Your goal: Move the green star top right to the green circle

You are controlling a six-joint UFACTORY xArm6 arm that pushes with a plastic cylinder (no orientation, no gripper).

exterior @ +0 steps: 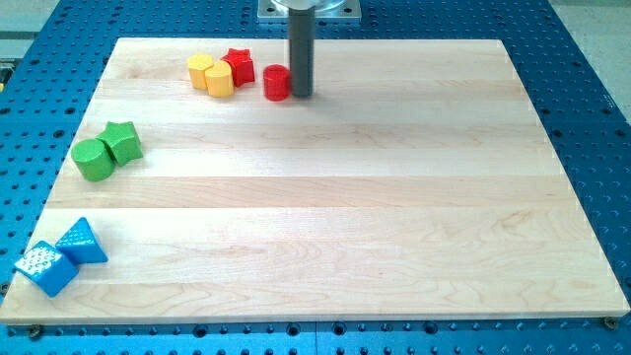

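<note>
Since the green star (pixel 122 141) already touches the green circle (pixel 94 160), only a gentle nudge is needed from my tip (pixel 300 95), a bare rod with no jaws, beside the red cylinder (pixel 276 84).

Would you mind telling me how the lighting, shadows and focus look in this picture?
Camera view: lighting is even and soft across the wooden board, without harsh glare; the blocks, such as the green circle and green star, cast only faint shadows; focus is fair, slightly soft; my tip sits right beside the red cylinder.
</note>
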